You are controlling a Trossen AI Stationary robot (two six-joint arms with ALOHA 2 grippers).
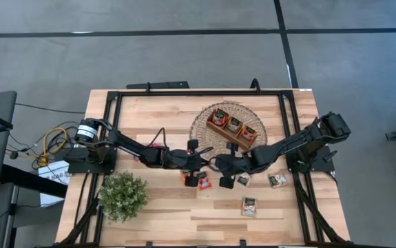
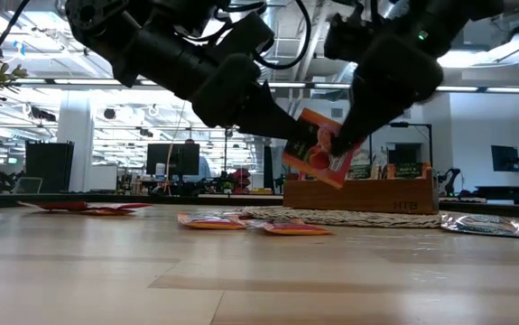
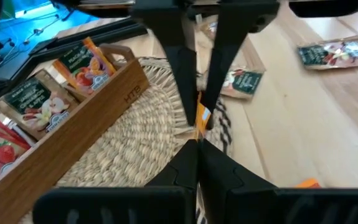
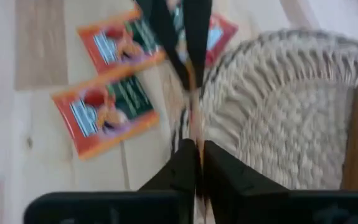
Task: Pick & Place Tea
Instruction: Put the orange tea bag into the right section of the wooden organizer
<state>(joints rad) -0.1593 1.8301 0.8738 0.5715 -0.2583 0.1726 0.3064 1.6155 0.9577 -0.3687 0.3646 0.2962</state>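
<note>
A small flat red-and-orange tea sachet (image 2: 318, 149) is held in mid-air above the light wooden table (image 1: 170, 220), between the two dark grippers that meet near the table's middle. The left gripper (image 2: 288, 135) is closed on one edge of the sachet, and the right gripper (image 2: 336, 143) is seen pinched narrow on the opposite edge, so the packet appears to be gripped from both sides in what looks like a handover. Just behind it, the long brown wooden three-compartment tray (image 1: 233, 131) rests on a round woven straw mat (image 1: 204, 118), with sachets already standing upright in its compartments. More sachets lie flat on the table: two orange ones (image 4: 107, 115) beside the mat and green-and-white ones (image 1: 250, 206) nearer the front edge on the right arm's side. A bushy green potted plant (image 1: 122, 196) stands near the front on the left arm's side, well apart from the work. For the step to be done well, the right grip should be confirmed firm before the left fingers are released, and the release should be made without tugging, so the thin packet is not bent or twisted. The sachet should then be kept upright and lowered edge-first into the compartment holding matching wrappers, with the tray wall cleared.
</note>
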